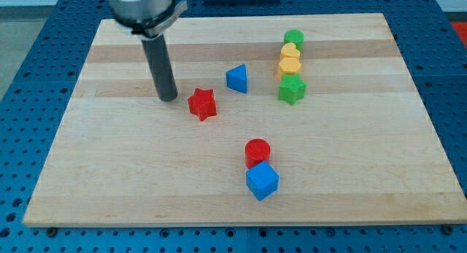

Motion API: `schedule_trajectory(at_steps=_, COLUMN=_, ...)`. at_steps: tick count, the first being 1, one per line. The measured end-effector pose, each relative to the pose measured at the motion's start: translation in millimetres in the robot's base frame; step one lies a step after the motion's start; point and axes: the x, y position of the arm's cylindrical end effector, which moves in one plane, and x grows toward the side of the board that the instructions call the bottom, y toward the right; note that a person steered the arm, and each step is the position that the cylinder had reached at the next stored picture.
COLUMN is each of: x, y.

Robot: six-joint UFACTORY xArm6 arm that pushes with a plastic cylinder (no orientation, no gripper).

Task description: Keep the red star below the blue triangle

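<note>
The red star lies on the wooden board, left of centre. The blue triangle sits up and to the right of it, a short gap apart. My tip rests on the board just left of the red star, a small gap away, not touching it. The rod rises from there to the arm's head at the view's top left.
A red cylinder touches a blue cube below centre. At the upper right stand a green cylinder, a yellow block, a yellow hexagon and a green star in a column.
</note>
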Motion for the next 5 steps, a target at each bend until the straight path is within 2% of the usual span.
schedule_trajectory(at_steps=1, x=38, y=7)
schedule_trajectory(at_steps=2, x=56, y=31)
schedule_trajectory(at_steps=3, x=51, y=50)
schedule_trajectory(at_steps=5, x=22, y=27)
